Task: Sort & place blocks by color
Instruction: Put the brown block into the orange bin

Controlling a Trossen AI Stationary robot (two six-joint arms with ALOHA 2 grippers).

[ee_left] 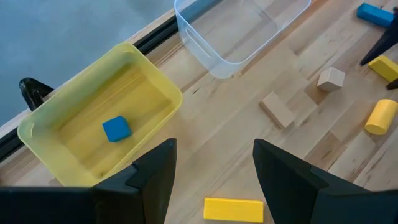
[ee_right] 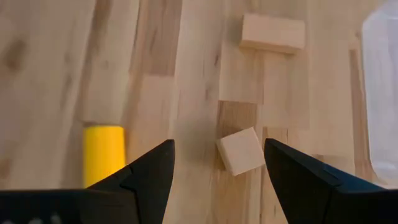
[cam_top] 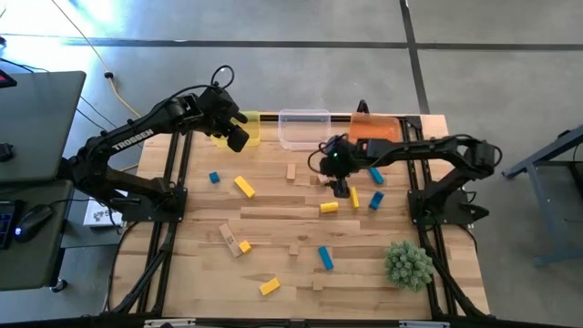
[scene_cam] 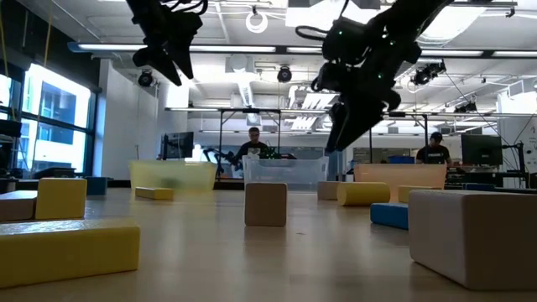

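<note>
Left claw spread, empty, above yellow bin holding blue cube. Right claw spread, empty, over plain cube.

Grey concrete floor, ceiling lights, windows, dark desk.

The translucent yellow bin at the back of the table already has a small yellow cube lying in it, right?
Not quite: the small cube lying in the translucent yellow bin is blue, not yellow. The left wrist view shows it plainly, on the bin's floor. The rest stands: the bin sits at the back edge of the wooden table.
</note>
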